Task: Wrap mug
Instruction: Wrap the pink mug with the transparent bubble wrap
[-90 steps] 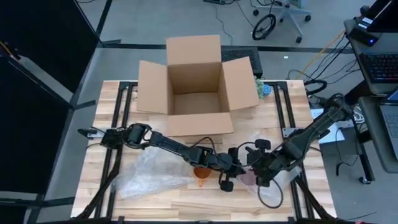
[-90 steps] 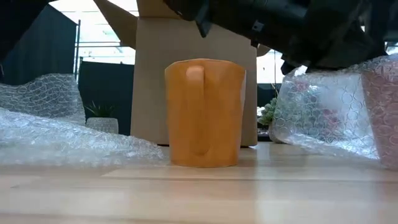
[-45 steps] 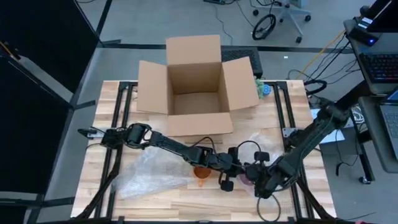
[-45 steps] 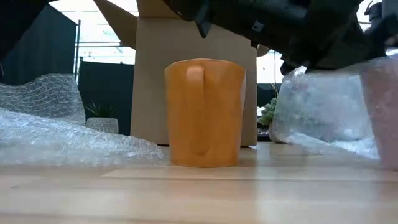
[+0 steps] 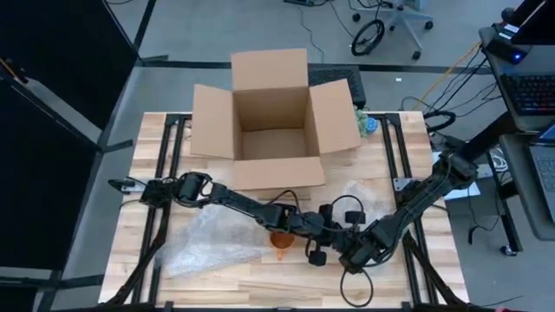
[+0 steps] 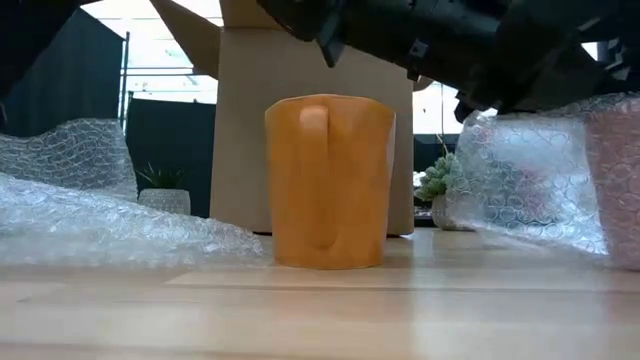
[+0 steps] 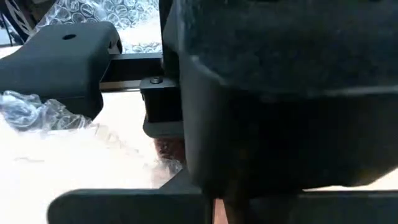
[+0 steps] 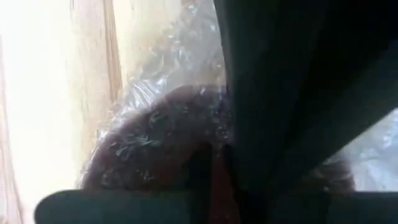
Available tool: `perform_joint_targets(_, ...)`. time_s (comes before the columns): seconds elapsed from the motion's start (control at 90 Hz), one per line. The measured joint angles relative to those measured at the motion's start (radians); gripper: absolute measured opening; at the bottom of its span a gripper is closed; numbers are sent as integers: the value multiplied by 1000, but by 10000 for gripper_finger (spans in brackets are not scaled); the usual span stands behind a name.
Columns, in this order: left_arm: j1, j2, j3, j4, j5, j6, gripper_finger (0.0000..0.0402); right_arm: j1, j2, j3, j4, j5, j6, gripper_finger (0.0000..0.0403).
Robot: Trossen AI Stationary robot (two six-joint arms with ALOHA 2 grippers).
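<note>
A dark reddish mug [image 8: 161, 146] stands at the near right of the table under a sheet of bubble wrap [image 6: 525, 175]; it shows as a pinkish shape [image 6: 620, 180] in the low view. My right gripper [image 5: 351, 253] hangs right over it, shut on the wrap. My left gripper [image 5: 323, 236] reaches in beside it from the left. An orange mug [image 5: 282, 240] stands bare and upright on its base, next to the left arm's wrist. My right gripper comes at the bubble wrap from above and from the right. The wrap rises from the table to the gripper's underside [image 6: 490, 115] and drapes over the dark mug. The two arms hide where the fingers meet it.
A second sheet of bubble wrap [image 5: 208, 241] lies loose at the near left. An open cardboard box [image 5: 269, 121] stands at the far middle of the table. Black frame rails [image 5: 165, 217] run along both sides.
My right gripper has gone toward the near edge and then a little to the left, ending over the wrapped mug. The bubble wrap has come along with it, and its left fold has drawn in closer to the dark mug. The orange mug has stayed put.
</note>
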Motion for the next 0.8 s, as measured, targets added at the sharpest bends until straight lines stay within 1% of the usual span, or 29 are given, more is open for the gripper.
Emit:
perform_joint_targets(0.222, 6, 11, 4, -11, 12, -2, 0, -1, -59, 40, -28, -35, 38, 39)
perform_joint_targets(0.322, 8, 11, 4, -2, 16, -3, 0, 5, -92, 55, -37, -65, 45, 50)
perform_joint_targets(0.422, 11, 13, 1, -2, 11, -1, 0, 12, -136, 76, -33, -54, 63, 77)
perform_joint_targets(0.544, 11, 13, 5, -10, 7, -4, 0, 7, -196, 76, -34, -57, 89, 123)
perform_joint_targets(0.678, 11, 13, 5, -7, 1, -4, 0, -1, -320, 78, -69, -73, 148, 170)
perform_joint_targets(0.722, 11, 13, 5, -7, 0, -4, 0, -1, -355, 78, -111, -49, 181, 180)
perform_joint_targets(0.8, 11, 13, 5, -8, 0, -5, 0, -2, -400, 76, -209, 43, 258, 189)
